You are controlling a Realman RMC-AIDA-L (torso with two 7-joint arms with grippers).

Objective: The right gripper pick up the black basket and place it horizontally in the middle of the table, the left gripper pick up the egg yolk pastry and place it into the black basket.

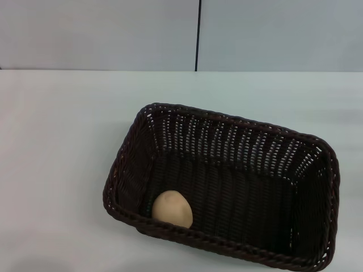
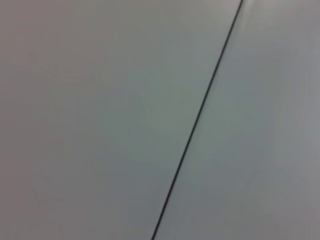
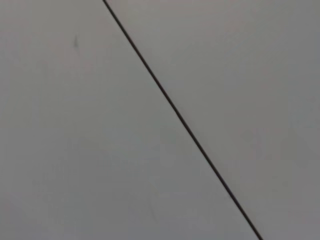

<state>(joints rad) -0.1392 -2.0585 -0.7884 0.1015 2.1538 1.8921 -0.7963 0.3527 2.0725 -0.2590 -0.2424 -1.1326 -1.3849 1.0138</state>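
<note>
The black basket [image 1: 238,164] lies lengthwise across the white table [image 1: 62,147], a little right of the middle and near the front edge in the head view. The egg yolk pastry [image 1: 172,209] lies inside the basket at its front left corner, plain tan side showing. Neither gripper shows in any view. The left wrist view and the right wrist view show only a plain grey wall with a thin dark seam.
A grey wall [image 1: 96,34] with a vertical dark seam [image 1: 197,34] stands behind the table. The same seam shows in the left wrist view [image 2: 200,115] and in the right wrist view [image 3: 180,120]. Bare tabletop lies left of and behind the basket.
</note>
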